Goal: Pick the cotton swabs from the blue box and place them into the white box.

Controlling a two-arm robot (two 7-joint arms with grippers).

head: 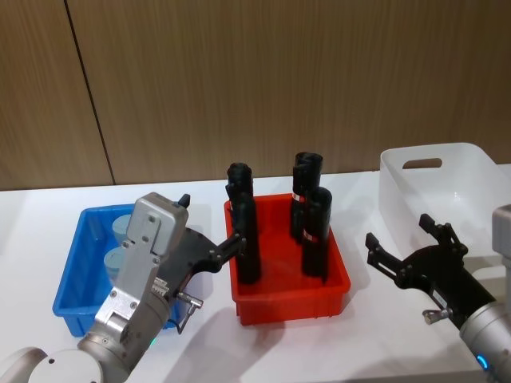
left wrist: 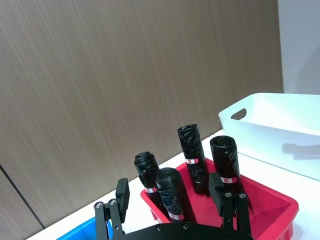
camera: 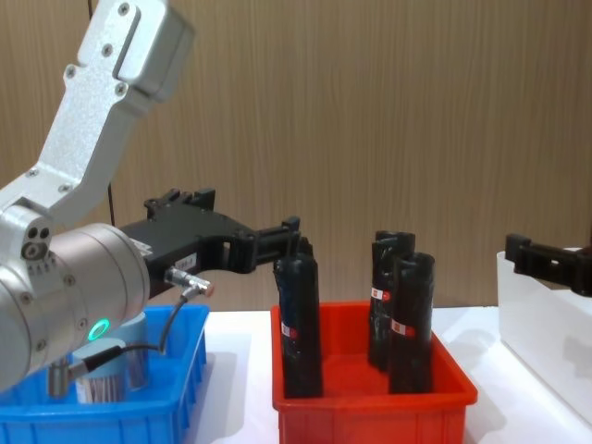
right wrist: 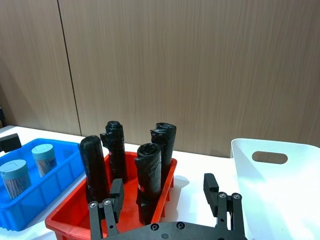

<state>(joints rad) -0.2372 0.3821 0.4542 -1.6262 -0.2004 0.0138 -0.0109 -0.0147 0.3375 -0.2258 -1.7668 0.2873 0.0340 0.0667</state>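
Two cotton swabs jars [head: 121,230] [right wrist: 42,158] with pale blue lids stand in the blue box [head: 73,271] [right wrist: 35,197] at the table's left. My left gripper [head: 213,218] [left wrist: 170,192] hovers open above the blue box's right edge, its fingers pointing toward the red bin and holding nothing. The white box [head: 463,187] [right wrist: 280,195] sits at the right. In front of it, my right gripper [head: 402,234] [right wrist: 163,189] is open and holds nothing. My left arm covers part of the blue box in the head view.
A red bin [head: 291,302] stands between the two boxes and holds several tall black wrapped rolls [head: 316,231]. One roll [head: 243,227] stands close to my left gripper's fingertip. A wood-panelled wall runs behind the white table [head: 375,351].
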